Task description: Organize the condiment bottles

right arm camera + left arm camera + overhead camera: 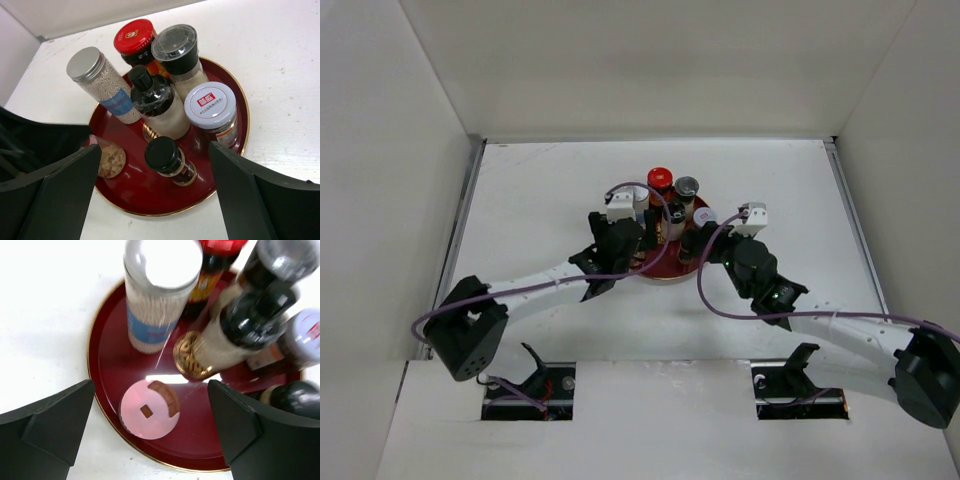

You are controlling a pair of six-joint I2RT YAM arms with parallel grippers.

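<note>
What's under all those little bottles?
A round red plate with a gold rim. Its gold centre emblem shows only partly. The black-topped bottle stands over the rest, and the plate surface beneath each bottle is hidden.

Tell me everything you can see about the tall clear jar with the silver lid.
The silver-lidded jar is a tall clear cylinder with a flat metallic lid, packed with pale fine contents, a blue label band low on its side. It stands upright, closed, on the red plate beside the central black-topped bottle; no jaws touch it.
</note>
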